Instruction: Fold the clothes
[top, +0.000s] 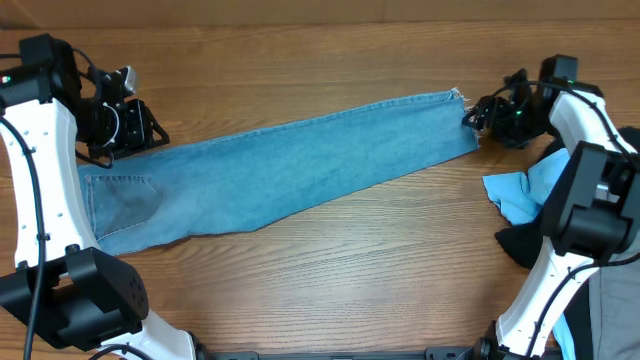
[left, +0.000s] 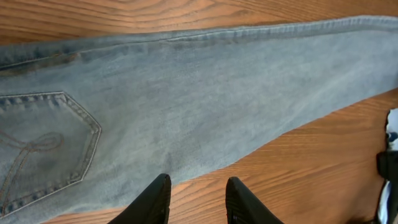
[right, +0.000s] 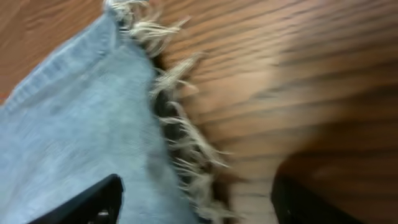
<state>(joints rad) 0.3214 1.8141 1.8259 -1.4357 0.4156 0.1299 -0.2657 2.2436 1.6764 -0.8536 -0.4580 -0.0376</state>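
While the jeans (top: 290, 165) lie slantwise across the table (top: 330, 270), our left gripper (left: 198, 199) hangs narrowly parted by the back pocket (left: 43, 143), right gripper (right: 199, 190) wide over the frayed hem (right: 180, 143), both empty, so next we'd pinch both ends and fold.

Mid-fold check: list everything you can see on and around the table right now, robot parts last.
light-blue denim jeans with frayed hems: one, light blue, lying flat diagonally across the table, waist at the left, hems at the right
bright cyan shirt: one, cyan, crumpled on the right side, below the hems
black garment: one, black, just below the cyan shirt, partly behind the right arm
grey garment: one, grey, bottom right corner
wooden table: one, brown, under everything
left arm: one, white and black, left edge
right arm: one, white and black, right edge
left fingers: pair, black, open, over the jeans' edge near the back pocket
right fingers: pair, black, open, at the frayed hem
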